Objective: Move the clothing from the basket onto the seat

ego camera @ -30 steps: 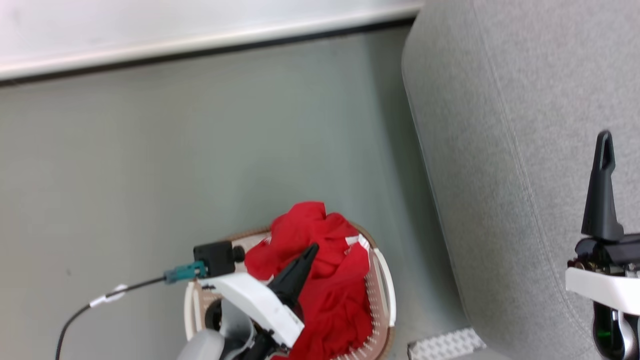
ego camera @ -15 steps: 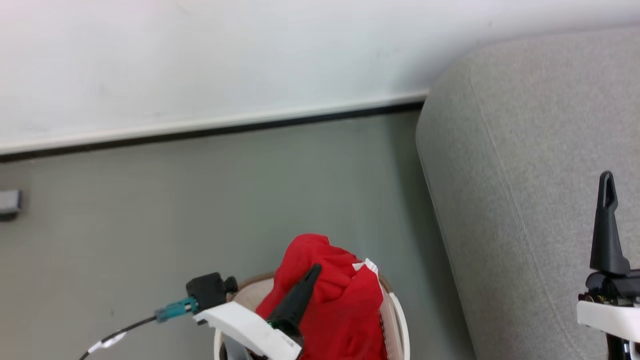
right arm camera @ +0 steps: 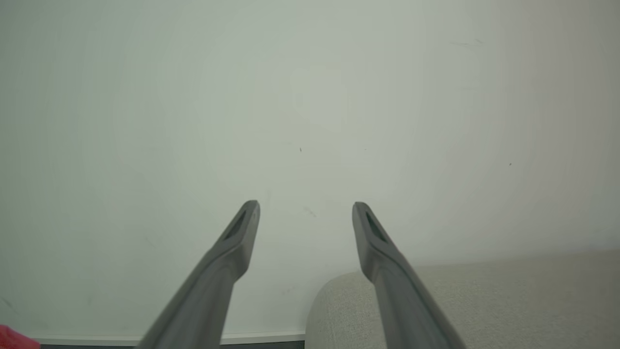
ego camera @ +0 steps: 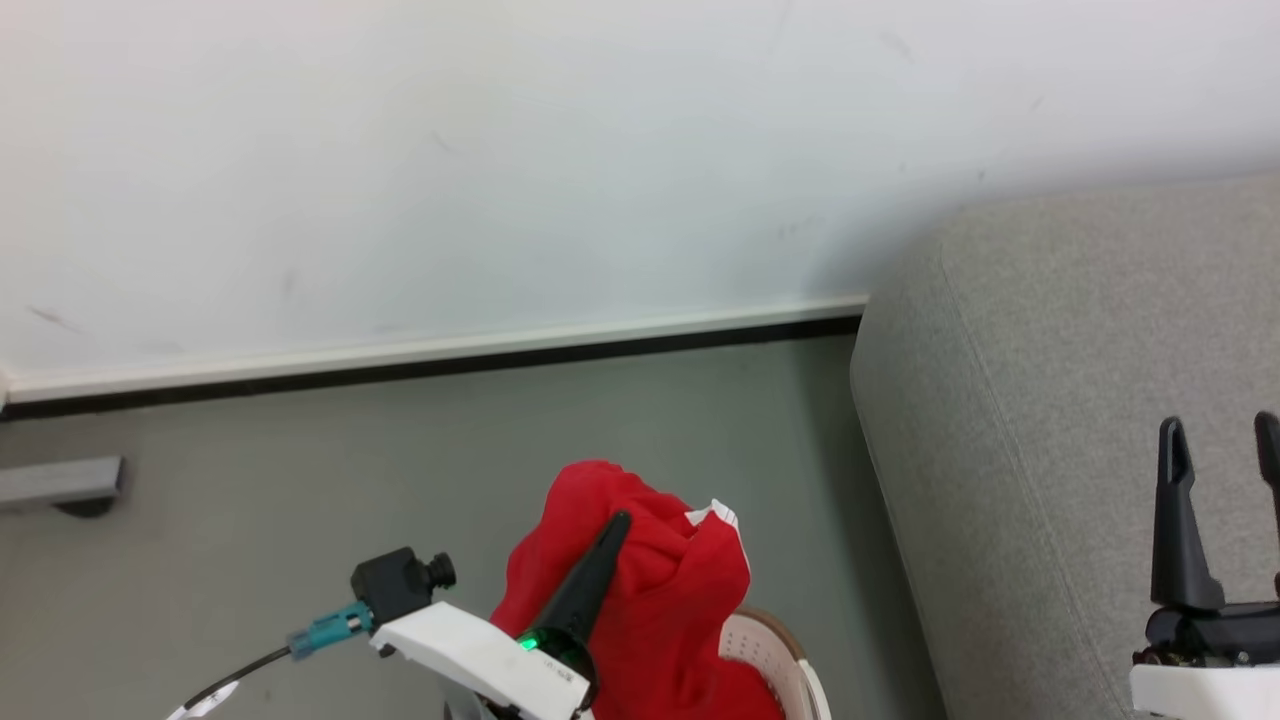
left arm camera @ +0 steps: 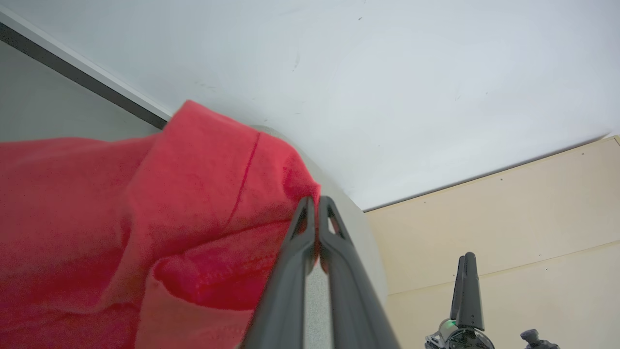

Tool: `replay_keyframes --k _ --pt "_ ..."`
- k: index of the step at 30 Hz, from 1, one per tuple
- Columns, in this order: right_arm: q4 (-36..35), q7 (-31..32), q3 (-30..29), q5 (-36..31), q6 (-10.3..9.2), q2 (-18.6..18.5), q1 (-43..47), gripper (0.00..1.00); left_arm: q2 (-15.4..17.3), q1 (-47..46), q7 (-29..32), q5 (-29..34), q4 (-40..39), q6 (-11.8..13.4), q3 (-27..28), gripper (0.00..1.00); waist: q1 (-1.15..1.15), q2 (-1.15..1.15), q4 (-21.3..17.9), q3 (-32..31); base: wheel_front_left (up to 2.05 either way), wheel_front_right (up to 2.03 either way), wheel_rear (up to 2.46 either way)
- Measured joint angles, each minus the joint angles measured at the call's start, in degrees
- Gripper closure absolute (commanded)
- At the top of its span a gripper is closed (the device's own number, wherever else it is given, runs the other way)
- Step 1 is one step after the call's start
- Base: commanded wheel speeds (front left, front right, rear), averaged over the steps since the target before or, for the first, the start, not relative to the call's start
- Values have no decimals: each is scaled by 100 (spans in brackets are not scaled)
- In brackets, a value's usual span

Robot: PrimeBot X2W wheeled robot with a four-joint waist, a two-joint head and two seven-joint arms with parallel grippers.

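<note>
**Left gripper holds the red clothing over the basket; right gripper open over the seat**

At the far left of the head view a short grey bar [ego camera: 58, 482] lies on the floor [ego camera: 400, 440] below the wall [ego camera: 500, 150]. Next comes the left arm, entering from the bottom edge and slanting up to the right, its wrist camera [ego camera: 397, 583] on its left flank. The left gripper [ego camera: 619, 520] points up and right, its fingers pressed together on a fold of the clothing [ego camera: 665, 600]. The red fabric hangs bunched from that grip, above the basket [ego camera: 772, 645], whose rim shows just to the right; the bottom edge of the frame hides whether the cloth's lower end is clear of it. Further right stands the seat [ego camera: 1020, 420], apart from the clothing. Over its cushion the right gripper [ego camera: 1219, 428] rises upright, its jaws wide apart and holding nothing.

The left wrist view adds the pinch itself: both fingertips closed on a stitched red edge, the seat's rounded corner behind and a beige panel [left arm camera: 508, 218] to the right. The right wrist view adds the empty gap between its fingers, the wall ahead, and a sliver of red in the lower left corner.
</note>
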Motion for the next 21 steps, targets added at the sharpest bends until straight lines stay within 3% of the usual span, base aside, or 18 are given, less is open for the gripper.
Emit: replay_keyframes --k 11,21 --pt "296 0 193 90 0 -8 305 0 196 -3 -3 23 -25 212 194 100 0 0 95 -726 0 0 0" --pt "403 0 301 127 0 -29 415 0 369 -216 93 40 -225 320 313 100 0 0 127 -950 0 0 0"
